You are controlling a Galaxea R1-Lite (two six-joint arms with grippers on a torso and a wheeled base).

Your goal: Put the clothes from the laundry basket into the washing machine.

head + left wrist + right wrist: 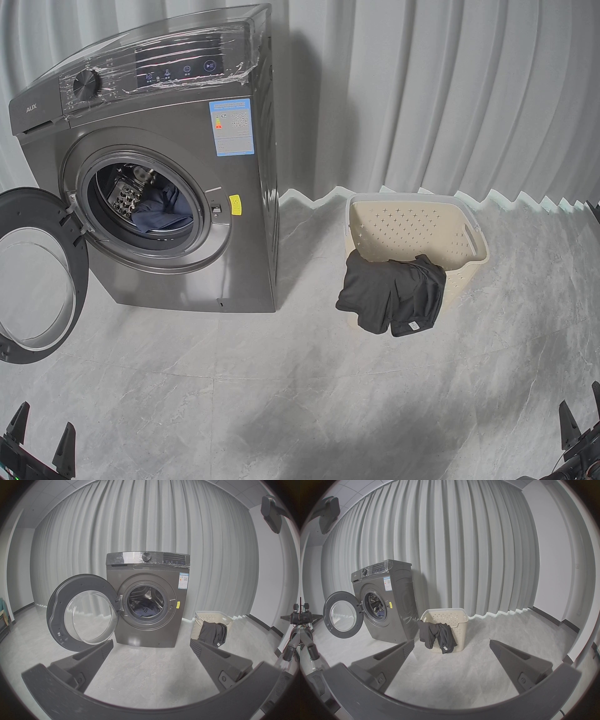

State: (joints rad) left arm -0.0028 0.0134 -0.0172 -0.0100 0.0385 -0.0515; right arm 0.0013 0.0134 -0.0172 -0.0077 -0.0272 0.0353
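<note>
The left end effector [150,643] hangs low over the grey marbled floor [300,400]. Its two dark fingers [87,658] stand wide apart with only floor between them, so it holds nothing and touches nothing. The right end effector [451,642] is in the same condition: fingers spread wide, nothing between them, nothing in contact. In the head view each one sits at a near corner, well apart from the task's things.

The grey front-loading washing machine [244,206] stands on the robot's left side, in front of the pale pleated curtain [437,94]. Its round door [31,275] is swung fully open toward the left, and the round opening is uncovered. Inside the machine lies a dark blue garment [164,214], crumpled in the lower part of the opening (I cannot tell whether it is one piece or several).

The beige plastic laundry basket [431,228] stands on the floor to the right of the machine, near it but not touching, and close to the curtain. A black garment [390,294] is draped over the basket's near rim. Its upper part lies on the rim and the larger part hangs down the outer wall toward the floor. A small white label [413,325] shows at its lower edge. Behind the garment the basket's inner wall is visible, with small star-shaped holes and a handle slot.
</note>
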